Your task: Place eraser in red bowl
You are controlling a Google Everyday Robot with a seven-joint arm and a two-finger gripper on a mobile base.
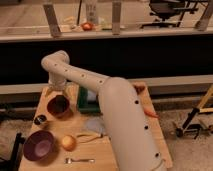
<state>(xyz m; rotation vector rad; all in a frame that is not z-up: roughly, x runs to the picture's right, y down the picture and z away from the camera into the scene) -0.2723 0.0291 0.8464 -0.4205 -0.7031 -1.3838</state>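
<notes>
A: Far left of the desk [54, 129], what's there?
B: Purple bowl [39, 145], front-left corner, upright. Just behind it is a small dark round tin [40, 119] w/ pale rim, near but not touching.

A: Next over?
B: Red bowl [50, 108], behind and right of the tin. The tool [57, 94] hangs right above it, pointing down.

A: Tool state?
B: Jaws spread wide. Nothing clamped btwn them, as far as I can see.

A: And the eraser?
B: Dark block, the eraser [59, 106], down in the red bowl's hollow, directly under the tool. Can't tell if the tips touch it.

A: Further right?
B: Round orange-yellow fruit [68, 142] toward the front, right of the purple bowl and apart from it. Spoon [80, 160] lies flat along the front edge. Green box [84, 100] stands right of the red bowl, partly hidden by the arm.

A: The arm itself?
B: Thick white arm [125, 115], rising from bottom right, running back-left across mid desk, then bending down over the red bowl.

A: Right side?
B: Red-orange item [150, 112] pokes out from behind the arm, near the desk's right edge. Can't ID it.
</notes>
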